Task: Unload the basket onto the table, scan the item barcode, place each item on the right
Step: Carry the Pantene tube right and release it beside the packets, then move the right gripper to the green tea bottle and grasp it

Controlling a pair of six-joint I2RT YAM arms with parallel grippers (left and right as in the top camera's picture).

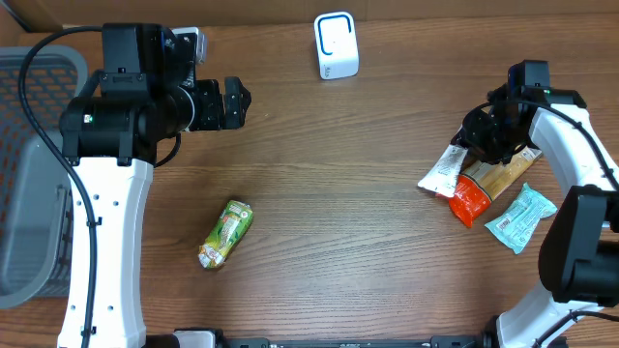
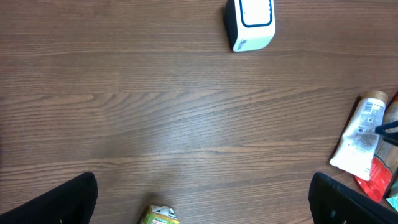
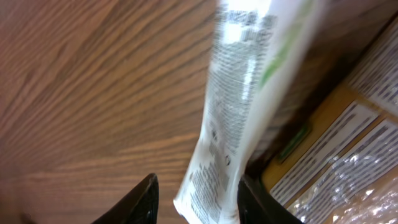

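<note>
Barely started by the looks of it. Nothing has been held up to the scanner yet; it's sitting by itself at the far edge of the table, well apart from everything else.

The right gripper is down on the pile at the right side of the table, with its jaws partway apart and straddling one end of the white tube. In the wrist view there's a sliver of wood showing between one finger and the tube, so it reads as open around it rather than clamped. Not lifted either: the tube is lying flat on the table, right beside a red-orange packet that's tan in the middle, with a teal packet a bit further out.

So what's left is pretty much all of it: close on the tube, pick it up, carry it over to the scanner and get the barcode side facing it.

From overhead, the tube's long axis runs diagonally. The narrower end is tucked up under the right gripper, and the wide flat end points back toward the middle of the table. The printed side seems to be facing up, but the barcode itself is too small to make out.

The left gripper is wide open with nothing in it, hanging over bare wood at the far left. A green packet lies near the front of the table, nowhere near either gripper
</note>
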